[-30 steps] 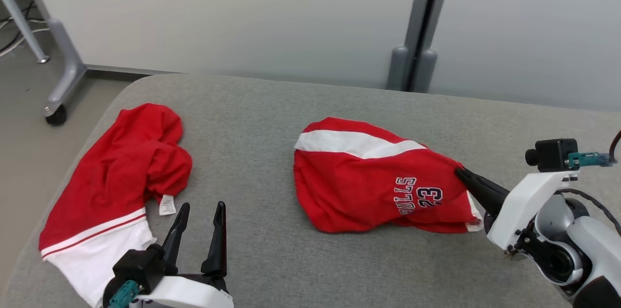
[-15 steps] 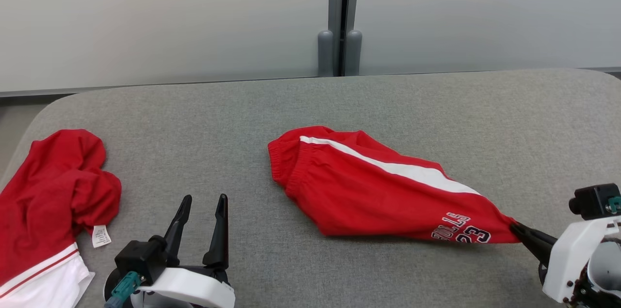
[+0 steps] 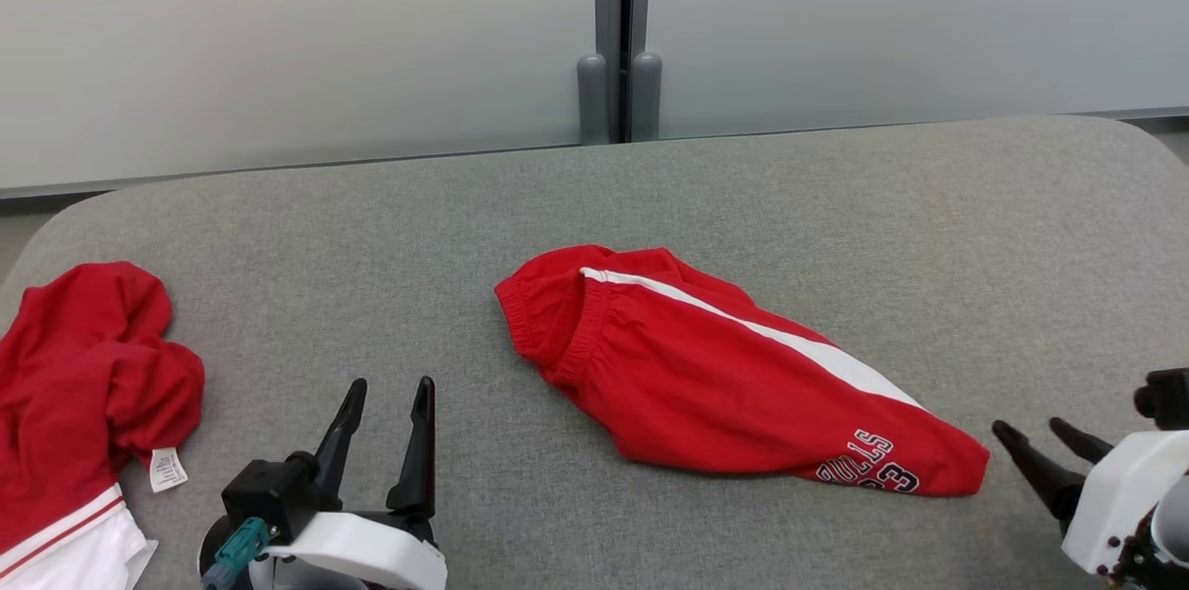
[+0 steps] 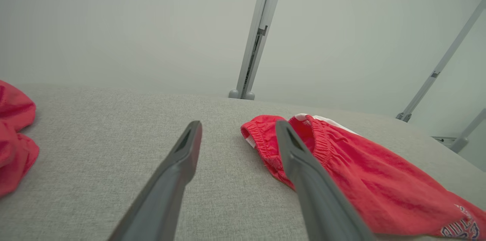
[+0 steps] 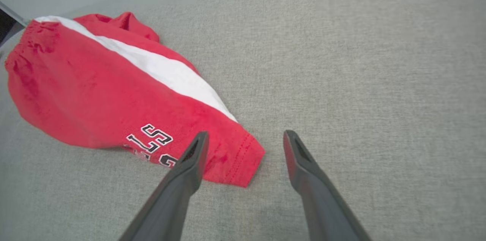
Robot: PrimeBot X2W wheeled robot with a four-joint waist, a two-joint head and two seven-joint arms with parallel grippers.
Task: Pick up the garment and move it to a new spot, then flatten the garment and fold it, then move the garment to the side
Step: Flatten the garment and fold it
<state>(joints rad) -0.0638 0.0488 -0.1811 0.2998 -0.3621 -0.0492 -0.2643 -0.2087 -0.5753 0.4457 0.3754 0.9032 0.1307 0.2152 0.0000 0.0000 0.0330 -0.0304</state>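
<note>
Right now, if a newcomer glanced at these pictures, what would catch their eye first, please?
The bright red shorts with a white side stripe, crumpled at the middle of the grey padded surface, stand out first. Next comes a second red-and-white garment bunched at the left edge. The right gripper sits open beside the shorts' printed hem.

- You are most likely looking at a lab or an office test area, not a home.
- Plain frosted partition panels (image 3: 279, 42) stand behind the table (image 3: 743, 190), joined by a grey metal post (image 3: 618, 23).
- The table is a wide work surface with a grey fabric cover and rounded corners.
- In the left wrist view, the metal post between the panels looks slanted.
</note>
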